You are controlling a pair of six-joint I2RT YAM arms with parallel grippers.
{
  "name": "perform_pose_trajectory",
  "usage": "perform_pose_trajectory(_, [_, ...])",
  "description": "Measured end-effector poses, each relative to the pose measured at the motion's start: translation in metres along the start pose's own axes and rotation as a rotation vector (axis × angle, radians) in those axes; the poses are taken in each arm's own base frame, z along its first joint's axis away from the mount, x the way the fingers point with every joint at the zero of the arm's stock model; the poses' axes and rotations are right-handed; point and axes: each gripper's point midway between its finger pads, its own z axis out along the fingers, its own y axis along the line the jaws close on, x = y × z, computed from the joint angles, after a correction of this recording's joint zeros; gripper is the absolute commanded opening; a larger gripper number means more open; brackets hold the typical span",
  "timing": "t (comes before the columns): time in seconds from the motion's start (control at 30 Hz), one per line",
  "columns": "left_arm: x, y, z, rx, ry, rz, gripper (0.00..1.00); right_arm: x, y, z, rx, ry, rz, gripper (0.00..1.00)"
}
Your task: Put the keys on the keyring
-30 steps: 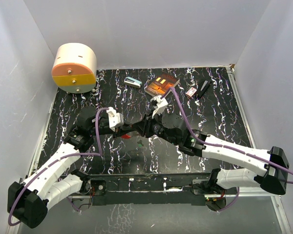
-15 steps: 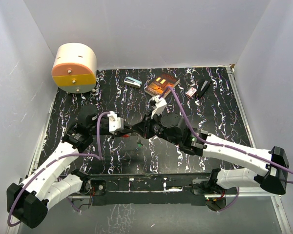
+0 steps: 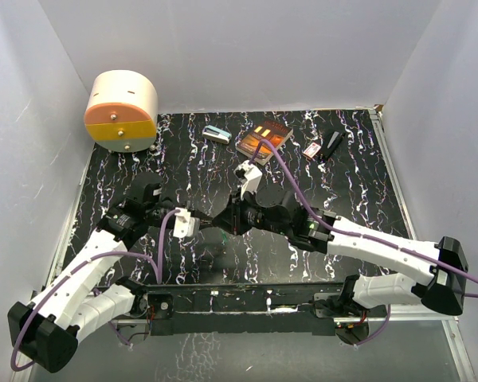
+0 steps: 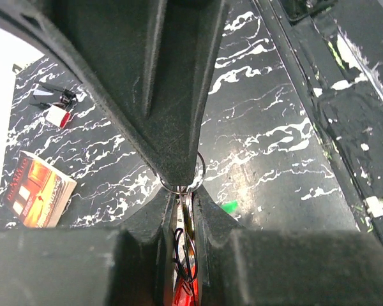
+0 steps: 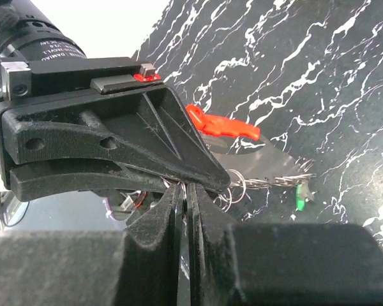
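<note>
Seen from above, the left gripper (image 3: pixel 202 224) and right gripper (image 3: pixel 223 222) meet tip to tip over the middle of the bench (image 3: pixel 358 183), somewhat nearer its near edge. The arms hide whatever lies between them. The left wrist view shows it. The left fingers are clenched on the keyring (image 4: pixel 202 171), a thin wire loop right at the tip of the right gripper, with a scrap of red low between the fingers.

The right wrist view adds the keys. A red key (image 5: pixel 218 125) sticks out beside the left gripper's tip. A green key (image 5: pixel 300 196) sits at the end of a bright strand off the ring, and I cannot tell whether it hangs or lies on the bench. The right fingers are pressed together at the ring, but what they pinch is unclear. The book (image 3: pixel 263 137) lies near the far edge.

Compared with a second ago, the meeting point has moved toward the near edge, and the left wrist has swung inward with it.
</note>
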Motion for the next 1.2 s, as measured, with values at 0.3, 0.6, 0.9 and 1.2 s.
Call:
perform_pose_trajectory(0.3, [0.008, -0.018, -0.004, 0.071, 0.032, 0.133, 0.00, 0.024, 0.006, 0.008, -0.063, 0.130, 0.038, 0.08])
perform_pose_trajectory(0.6, [0.012, -0.032, -0.009, 0.123, 0.043, 0.231, 0.00, 0.037, 0.013, 0.012, -0.111, 0.224, 0.061, 0.10])
perform_pose_trajectory(0.9, [-0.002, -0.029, -0.005, 0.115, -0.021, 0.215, 0.00, 0.010, 0.000, -0.002, -0.047, 0.089, 0.043, 0.47])
perform_pose_trajectory(1.2, [-0.014, -0.013, -0.001, 0.068, -0.066, 0.177, 0.00, -0.011, -0.001, -0.017, -0.051, -0.024, 0.026, 0.51])
